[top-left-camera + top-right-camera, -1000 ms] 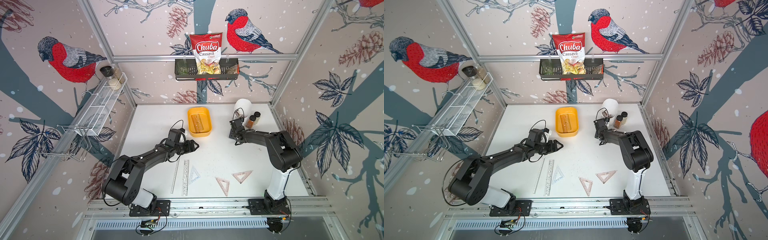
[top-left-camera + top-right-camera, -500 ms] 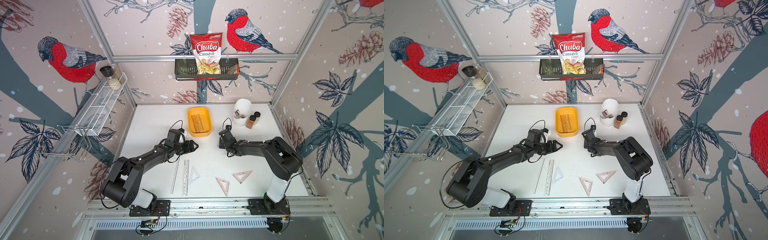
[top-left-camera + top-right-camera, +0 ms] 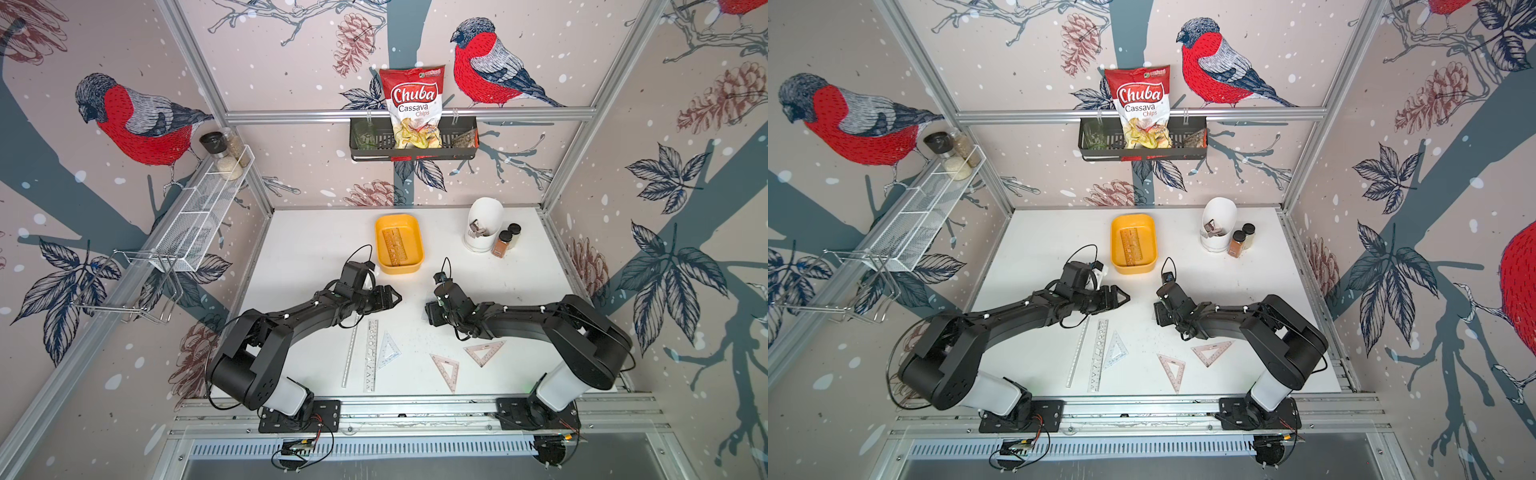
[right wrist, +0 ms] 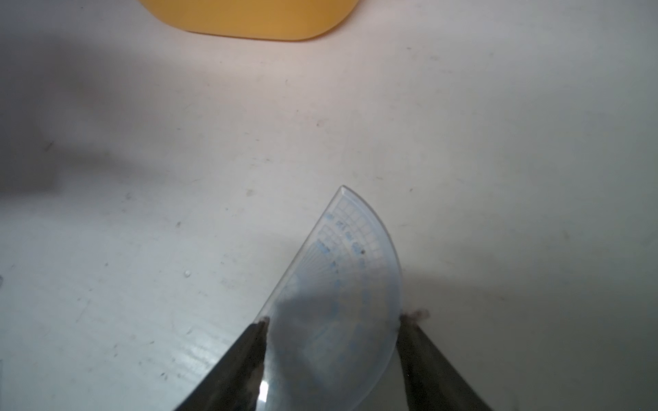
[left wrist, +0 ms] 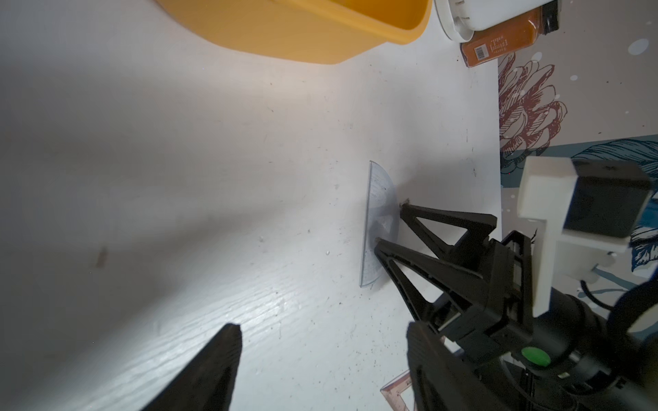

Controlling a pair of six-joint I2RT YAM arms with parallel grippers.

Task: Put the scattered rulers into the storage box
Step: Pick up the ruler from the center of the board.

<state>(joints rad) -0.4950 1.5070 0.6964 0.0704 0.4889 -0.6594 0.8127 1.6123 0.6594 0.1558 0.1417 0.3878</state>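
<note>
The right arm has swung away from the white pot (image 3: 484, 224) at the back of the table (image 3: 316, 249) and dropped into the middle, and now we see why. The right gripper (image 4: 334, 320) is down over the pale blue protractor (image 4: 341, 270). One fingertip sits at the straight edge and the other at the curved edge, and the protractor lies flat on the white surface. The fingers have spread a little in the last moment, and we cannot tell whether they are pinching the protractor or only bracketing it.

The left gripper (image 3: 392, 297) has barely shifted. It hovers near the box's front corner with its fingers wide apart and nothing between them.

The storage box (image 3: 400, 269) sits just ahead of both arms, with two pinkish stencil rulers (image 3: 395, 247) already inside.

Closer to the robot, five pieces lie untouched:
- a clear straight ruler (image 3: 350, 357)
- a stencil ruler (image 3: 371, 355) beside it
- a small pale triangle (image 3: 388, 351) touching that one
- two pink triangles (image 3: 445, 370) (image 3: 484, 351), a little apart from the other three

So we judge the protractor to be the next piece in. The trip to the box is short, but the protractor is thin and flat against the table, so getting under an edge looks like the tricky part. Most of the job remains.
</note>
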